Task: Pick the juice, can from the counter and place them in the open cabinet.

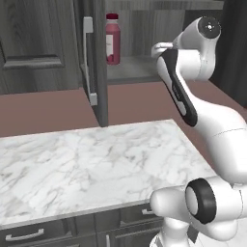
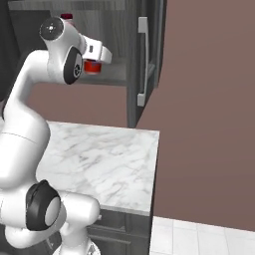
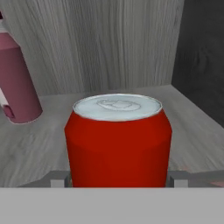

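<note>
The red can (image 3: 118, 140) with its silvery top sits between the fingers (image 3: 59, 178) of my gripper (image 3: 118, 180), which is shut on it, low over the shelf of the open cabinet (image 1: 131, 70). From the right base, the can (image 2: 92, 66) peeks out under my hand inside the cabinet (image 2: 117, 74). The maroon juice (image 1: 112, 41) stands upright on the same shelf, to the left of the can and further back (image 3: 17, 83). I cannot tell whether the can's base touches the shelf.
The cabinet door (image 1: 94, 58) stands open at the left with its silver bar handle (image 1: 88, 60); a second door (image 2: 149, 60) is at the right. The marble counter (image 1: 96, 164) lies below. The cabinet's right wall (image 3: 201, 61) is close to the can.
</note>
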Robot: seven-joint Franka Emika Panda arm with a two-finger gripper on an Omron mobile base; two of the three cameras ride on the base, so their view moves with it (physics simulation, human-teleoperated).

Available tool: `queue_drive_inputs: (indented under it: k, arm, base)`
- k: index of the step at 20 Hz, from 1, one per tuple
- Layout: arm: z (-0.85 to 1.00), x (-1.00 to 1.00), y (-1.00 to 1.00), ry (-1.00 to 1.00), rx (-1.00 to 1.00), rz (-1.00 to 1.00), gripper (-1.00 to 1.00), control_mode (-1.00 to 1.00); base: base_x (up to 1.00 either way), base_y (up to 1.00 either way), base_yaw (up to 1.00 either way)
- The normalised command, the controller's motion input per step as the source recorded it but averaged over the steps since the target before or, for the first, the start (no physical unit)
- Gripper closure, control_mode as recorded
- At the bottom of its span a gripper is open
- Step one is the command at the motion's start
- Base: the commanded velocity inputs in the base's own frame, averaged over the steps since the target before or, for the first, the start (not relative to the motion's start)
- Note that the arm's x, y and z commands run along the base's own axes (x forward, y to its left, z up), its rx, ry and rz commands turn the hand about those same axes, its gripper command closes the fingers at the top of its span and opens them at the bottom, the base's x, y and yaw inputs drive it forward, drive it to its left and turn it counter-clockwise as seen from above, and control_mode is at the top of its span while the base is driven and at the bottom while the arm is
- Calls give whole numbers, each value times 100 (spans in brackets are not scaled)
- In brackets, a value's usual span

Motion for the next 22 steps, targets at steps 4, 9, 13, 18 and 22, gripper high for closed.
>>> queue_drive_inputs:
  k: [4, 9, 13, 18, 22]
  arm:
    - [-25, 0, 0, -6, 0, 0, 100, -100]
    - [-26, 0, 0, -4, 0, 0, 100, -100]
    - [-18, 0, 0, -1, 0, 0, 100, -100]
    - [4, 16, 0, 0, 0, 0, 100, -100]
    - [31, 35, 0, 0, 0, 0, 100, -100]
  base:
    - [0, 0, 0]
    - [0, 0, 0]
    - [0, 0, 0]
    - [0, 0, 0]
    - [0, 0, 0]
